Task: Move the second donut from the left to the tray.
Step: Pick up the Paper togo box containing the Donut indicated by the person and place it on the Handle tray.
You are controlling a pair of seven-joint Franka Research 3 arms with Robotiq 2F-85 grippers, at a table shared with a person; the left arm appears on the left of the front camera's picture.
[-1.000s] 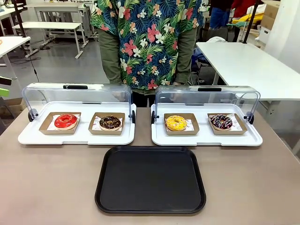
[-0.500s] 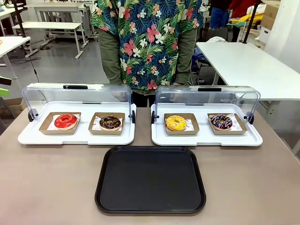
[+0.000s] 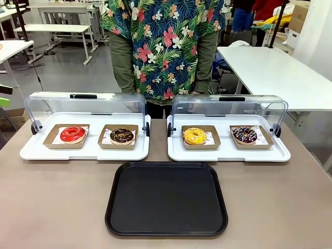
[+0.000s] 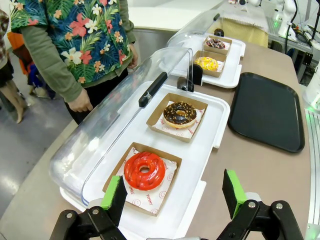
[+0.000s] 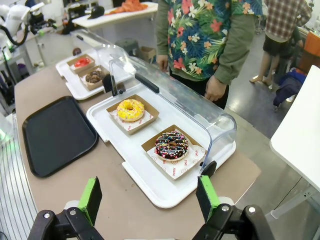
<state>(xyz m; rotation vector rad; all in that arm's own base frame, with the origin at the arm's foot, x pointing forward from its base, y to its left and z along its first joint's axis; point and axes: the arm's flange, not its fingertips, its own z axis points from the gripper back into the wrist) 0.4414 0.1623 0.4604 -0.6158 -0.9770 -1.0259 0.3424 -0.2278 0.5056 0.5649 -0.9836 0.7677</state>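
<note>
1. Chocolate-brown and lightly speckled, the second donut from the left [image 3: 122,135] is sitting in its square cardboard holder [image 3: 118,147] on the left white tray [image 3: 85,151]; this tray's clear lid [image 3: 85,106] is standing tipped open toward 12 o'clock
2. At that donut's 9 o'clock the red-glazed donut [image 3: 72,134] is lying in a holder of its own, near but not touching
3. The black tray [image 3: 166,198] is lying flat on the worktop [image 3: 52,207] at about 5 o'clock of the chocolate donut, apart from it and just beside the front edges of both white trays
4. At 3 o'clock of the left white tray, the right white tray [image 3: 228,153] is carrying a yellow donut [image 3: 194,136], with a dark sprinkled donut [image 3: 244,135] at 3 o'clock of the yellow one
5. A person in a flowered shirt [image 3: 163,46] is standing at 12 o'clock, across the worktop, arms hanging down
6. In the left wrist view, the left gripper [image 4: 173,192] is hovering over the end of the left white tray near the red-glazed donut, its jaws standing spread wide
7. In the right wrist view, the right gripper [image 5: 149,196] is hovering near the sprinkled donut's end of the right white tray, its jaws likewise spread wide
</note>
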